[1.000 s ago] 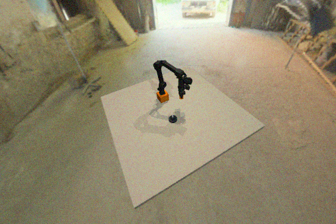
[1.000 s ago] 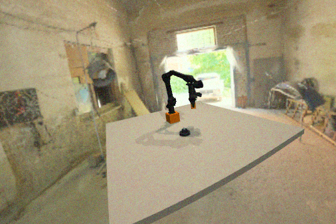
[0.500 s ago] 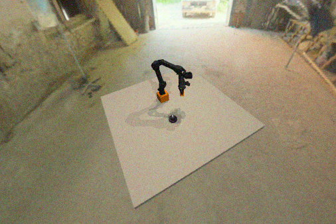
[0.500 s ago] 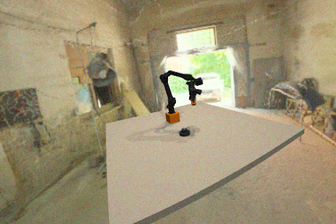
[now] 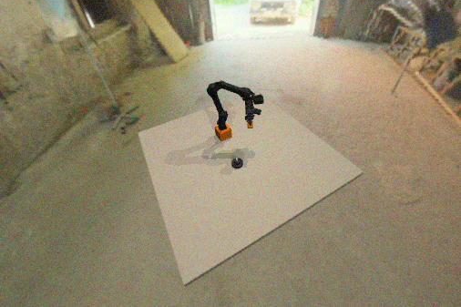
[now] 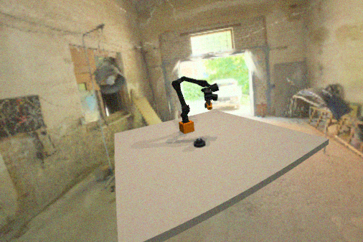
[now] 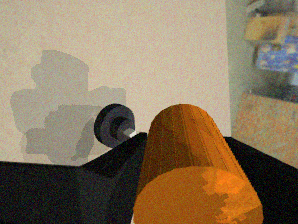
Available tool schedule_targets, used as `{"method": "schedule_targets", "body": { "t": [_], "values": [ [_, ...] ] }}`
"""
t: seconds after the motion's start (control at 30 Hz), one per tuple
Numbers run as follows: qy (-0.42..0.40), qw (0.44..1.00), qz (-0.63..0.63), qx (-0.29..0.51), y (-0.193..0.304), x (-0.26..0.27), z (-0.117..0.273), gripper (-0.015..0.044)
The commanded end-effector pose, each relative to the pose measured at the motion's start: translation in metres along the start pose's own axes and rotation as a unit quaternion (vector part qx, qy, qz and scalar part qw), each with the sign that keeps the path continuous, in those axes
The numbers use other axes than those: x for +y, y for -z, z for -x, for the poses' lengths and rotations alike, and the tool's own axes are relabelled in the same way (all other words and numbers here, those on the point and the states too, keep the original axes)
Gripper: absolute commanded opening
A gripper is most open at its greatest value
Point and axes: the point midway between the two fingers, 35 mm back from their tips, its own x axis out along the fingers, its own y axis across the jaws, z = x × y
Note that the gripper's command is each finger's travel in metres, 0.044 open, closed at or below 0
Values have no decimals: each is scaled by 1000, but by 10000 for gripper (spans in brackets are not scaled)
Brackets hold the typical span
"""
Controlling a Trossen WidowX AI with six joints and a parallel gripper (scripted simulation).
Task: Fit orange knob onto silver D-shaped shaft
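The orange knob (image 5: 250, 125) (image 6: 209, 105) (image 7: 187, 150) is held up in the air, well above the table. My gripper (image 5: 250, 122) (image 6: 209, 103) is shut on it, with the dark fingers on either side of the knob in the wrist view. The knob's underside hole does not show. The round black pedestal (image 5: 237, 164) (image 6: 199, 143) (image 7: 102, 126) stands on the table, apart from the knob. Its short silver shaft (image 7: 128, 132) shows beside the knob in the wrist view, partly cut off by a finger; the shaft's flat side cannot be made out.
The pale square table top (image 5: 273, 189) (image 6: 215, 170) (image 7: 175, 50) bears the arm's orange base block (image 5: 223, 133) (image 6: 186, 127), which stands behind and left of the pedestal in the top and exterior views. The arm's shadow falls around the pedestal. The table's edge shows at the right of the wrist view.
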Motion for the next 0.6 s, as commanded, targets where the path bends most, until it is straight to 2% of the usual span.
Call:
{"method": "schedule_targets", "body": {
  "t": [0.0,0.47,0.57],
  "values": [
    [22,1000,-7,-2,0,-5,4,0],
    [80,997,-7,-1,0,-1,3,0],
    [64,998,-3,-1,1,0,2,0]
  ]
}}
